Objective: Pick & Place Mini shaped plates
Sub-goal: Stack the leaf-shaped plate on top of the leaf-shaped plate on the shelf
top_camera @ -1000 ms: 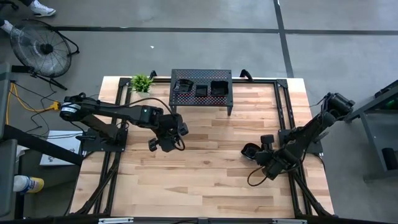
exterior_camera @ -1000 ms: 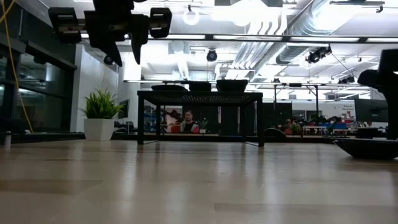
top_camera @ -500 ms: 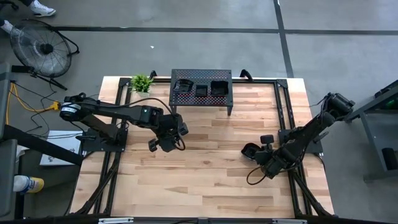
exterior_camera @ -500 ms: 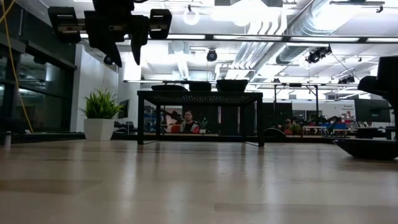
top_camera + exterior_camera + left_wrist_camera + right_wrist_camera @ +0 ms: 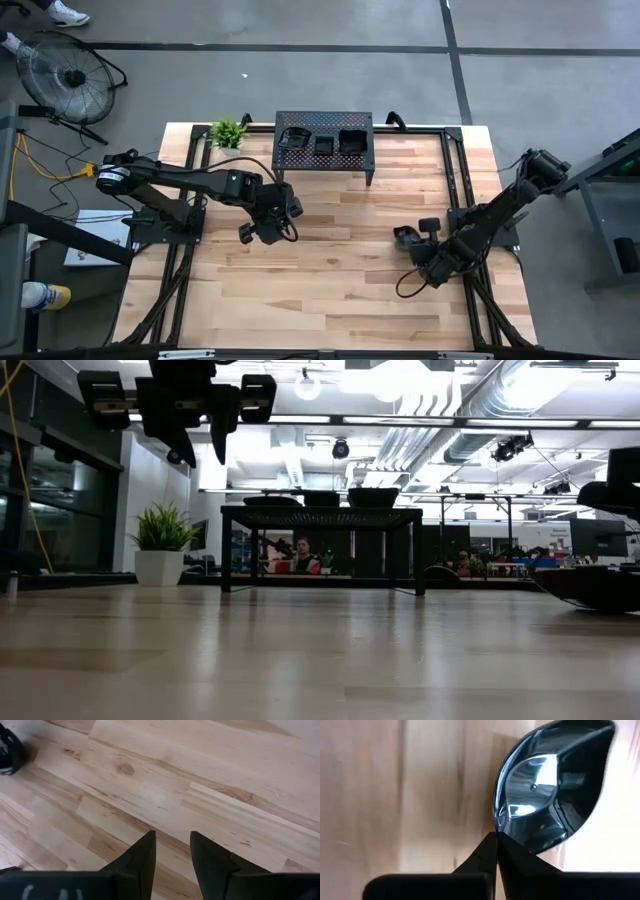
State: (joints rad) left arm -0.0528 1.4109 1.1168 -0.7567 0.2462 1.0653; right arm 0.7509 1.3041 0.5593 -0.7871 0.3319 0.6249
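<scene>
A glossy black leaf-shaped mini plate [image 5: 545,785] sits by the table's right side, and my right gripper [image 5: 496,836] is shut on it; the high view shows the plate [image 5: 402,236] beside that gripper [image 5: 415,245]. Three more mini plates [image 5: 323,144] rest on top of the black perforated stand [image 5: 300,158] at the far edge. My left gripper [image 5: 265,228] hangs open above the table's middle left, nothing between its fingers [image 5: 147,855]. My right gripper pinches the plate's rim [image 5: 501,827] between its two fingers, at the edge nearest the wrist. The fingers come from above, slanting steeply down. In the low view the plate [image 5: 595,588] stands tilted, low over the table; whether its underside still touches the wood I cannot tell.
A small potted plant [image 5: 228,132] stands at the far left corner beside the stand [image 5: 320,515]. Bare wood lies between the two arms and toward the near edge. People sit in the room beyond the table.
My right gripper has shut on the plate's rim without leaving its place. The plate, which lay flat on the table, now stands taller and tipped in the low view and has shifted slightly toward the gripper. My left gripper has kept still.
</scene>
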